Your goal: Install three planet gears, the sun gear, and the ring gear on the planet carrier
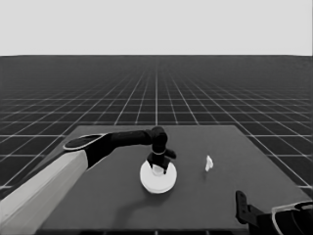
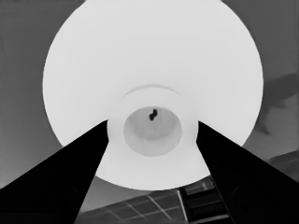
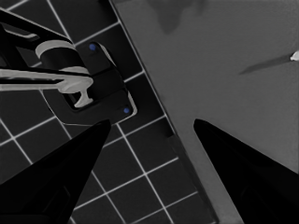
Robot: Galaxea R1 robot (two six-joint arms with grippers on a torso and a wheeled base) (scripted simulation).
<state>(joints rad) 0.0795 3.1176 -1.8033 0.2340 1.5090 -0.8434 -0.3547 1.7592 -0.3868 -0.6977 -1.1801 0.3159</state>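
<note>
While gears lie hidden, left jaws astride larger round part (image 1: 157, 180) hub

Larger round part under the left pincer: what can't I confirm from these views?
- Gears and smaller round part: covered by the larger round part in head view; it fills the left wrist view.
- Left pincer contact: fingers flank the raised centre; touching can't be told.
- Thin white piece: too small for shape.
- Right pincer: parked at table corner.

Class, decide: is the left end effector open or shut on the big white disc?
Shut on the larger round part: the left end effector has one finger against each side of its raised centre hub.
</note>
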